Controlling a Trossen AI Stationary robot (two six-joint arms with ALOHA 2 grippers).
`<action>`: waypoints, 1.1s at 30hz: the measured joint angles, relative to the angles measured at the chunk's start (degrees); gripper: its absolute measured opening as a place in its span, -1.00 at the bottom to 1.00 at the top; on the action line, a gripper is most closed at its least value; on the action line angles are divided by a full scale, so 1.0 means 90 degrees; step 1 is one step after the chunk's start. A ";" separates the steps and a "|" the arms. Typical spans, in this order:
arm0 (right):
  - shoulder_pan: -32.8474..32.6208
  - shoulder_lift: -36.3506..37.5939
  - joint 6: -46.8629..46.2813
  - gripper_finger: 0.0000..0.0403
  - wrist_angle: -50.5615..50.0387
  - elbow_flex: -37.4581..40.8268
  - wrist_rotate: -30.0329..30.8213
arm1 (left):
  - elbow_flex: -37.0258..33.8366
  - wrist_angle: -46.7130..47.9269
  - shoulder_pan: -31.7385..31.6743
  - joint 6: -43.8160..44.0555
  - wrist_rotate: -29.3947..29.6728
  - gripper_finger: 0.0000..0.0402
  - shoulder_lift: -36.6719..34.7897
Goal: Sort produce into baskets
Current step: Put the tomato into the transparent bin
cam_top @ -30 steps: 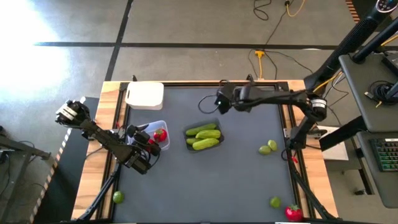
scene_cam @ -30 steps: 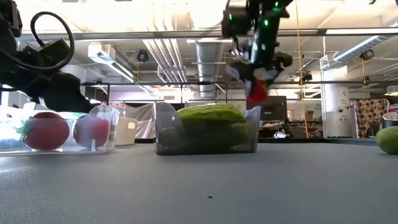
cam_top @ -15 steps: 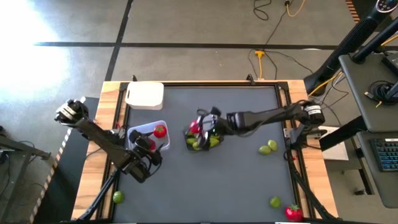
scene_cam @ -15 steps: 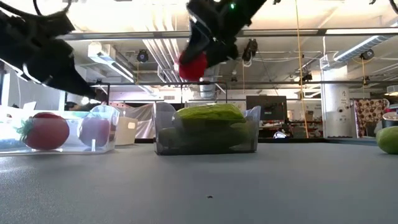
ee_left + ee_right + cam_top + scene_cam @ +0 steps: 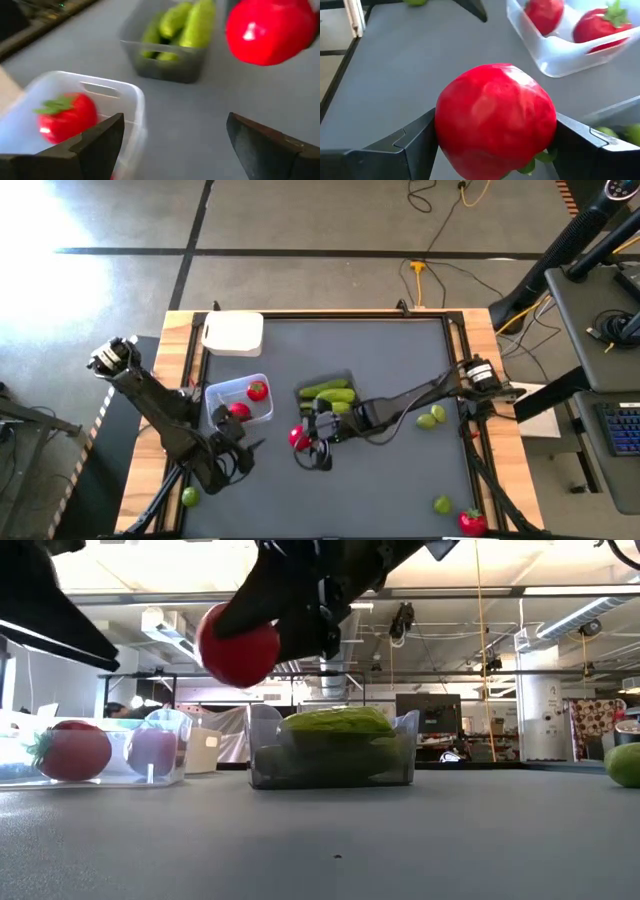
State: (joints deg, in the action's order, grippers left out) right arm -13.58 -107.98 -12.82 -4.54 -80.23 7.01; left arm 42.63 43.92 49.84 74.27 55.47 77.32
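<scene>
My right gripper (image 5: 308,444) is shut on a red fruit (image 5: 495,125) and hangs above the table, near of the gap between the clear basket (image 5: 262,392) and the dark basket (image 5: 348,383). The clear basket holds two red fruits (image 5: 257,391), which also show in the left wrist view (image 5: 67,116). Green cucumbers (image 5: 327,392) lie in the dark basket. The white basket (image 5: 233,333) stands at the far left. My left gripper (image 5: 245,448) is open, near of the clear basket, with nothing between its fingers (image 5: 107,137). My right gripper pinches the red fruit by its two opposite sides (image 5: 445,135), one finger (image 5: 415,142) on each. The fingers slant down from the table's right. The fruit is lifted clear of the table (image 5: 238,645), its green top (image 5: 540,157) turned toward the gripper.
Two limes (image 5: 432,417) lie at the right of the mat, another (image 5: 442,504) and a red fruit (image 5: 472,523) at the near right corner. One lime (image 5: 190,497) lies on the mat at the near left. The mat's near middle is bare.
My right gripper has carried the red fruit from the far middle of the table over the dark basket toward the near left, sinking a little and turning as it went. My left gripper has drawn back from the clear basket toward the near edge and risen.
</scene>
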 joint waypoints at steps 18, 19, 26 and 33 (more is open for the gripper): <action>-0.0299 -0.1135 0.0340 0.48 0.0780 -0.0002 0.0072 | -0.0404 -0.4132 0.0183 -0.1486 -0.0525 0.65 0.1749; -0.0299 -0.1156 0.0397 0.48 0.0775 -0.0002 0.0069 | -0.0391 -0.4253 0.0178 -0.1459 -0.0486 0.65 0.1877; -0.0355 -0.1285 0.0911 0.49 0.0771 -0.0002 -0.0109 | -0.0146 -0.4658 -0.0018 -0.1553 -0.0285 0.65 0.2737; -0.0423 -0.1285 0.1339 0.51 0.0683 -0.0005 -0.0117 | 0.0231 -0.4568 -0.0214 -0.1990 -0.0215 0.65 0.3296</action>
State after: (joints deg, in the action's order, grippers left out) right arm -17.39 -119.55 -0.78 1.61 -80.27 5.96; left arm 44.71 2.81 47.91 56.36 53.53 106.98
